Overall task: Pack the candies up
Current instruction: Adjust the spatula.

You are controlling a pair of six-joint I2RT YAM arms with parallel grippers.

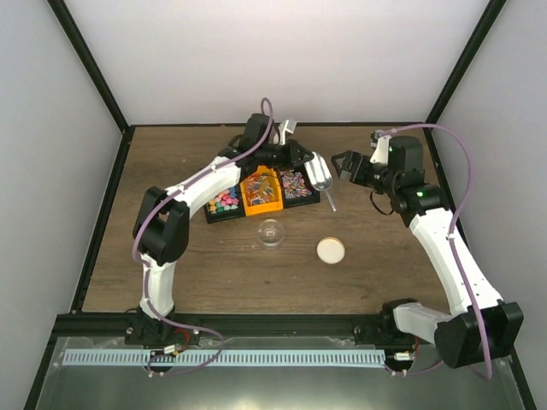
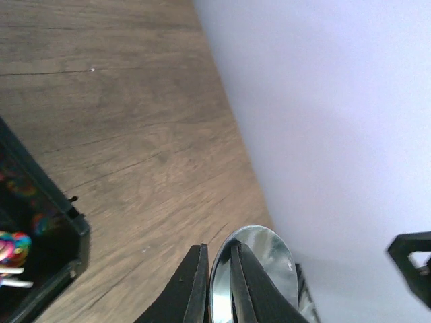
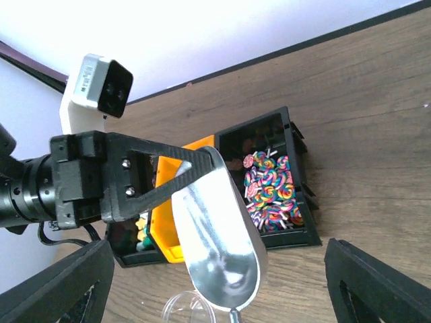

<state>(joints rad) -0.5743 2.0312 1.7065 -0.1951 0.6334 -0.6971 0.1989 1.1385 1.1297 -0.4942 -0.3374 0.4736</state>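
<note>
Two arms meet over the far half of the surface (image 1: 256, 282).

Top view: the left hand (image 1: 304, 164) is closed on the rim of a metal scoop (image 1: 319, 175). The scoop hangs tilted just past the right end of a black tray (image 1: 211, 219), its thin handle pointing toward the near edge. The right hand (image 1: 344, 163) sits just beside the scoop, jaws spread, gripping nothing. The candies (image 1: 224, 203) lie in the tray's compartments: bright mixed pieces on the left, an orange bin (image 1: 261, 192) in the middle, multicoloured sweets on the right. A clear jar (image 1: 272, 232) stands on the surface near the tray's front. A cream lid (image 1: 331, 249) lies apart to its right.

Left wrist view: both fingers (image 2: 192, 286) pinch the scoop's thin wall between them. A corner of the tray shows at lower left with a few swirled sweets inside. One dark finger of the other hand enters at the right edge.

Right wrist view: this hand's own fingers stand wide apart at the lower corners, touching nothing. The scoop's bowl faces the camera and appears empty, though reflections make this uncertain. The jar's rim shows at the bottom edge. Swirled lollipop-type sweets fill the tray's right compartment behind the scoop.
</note>
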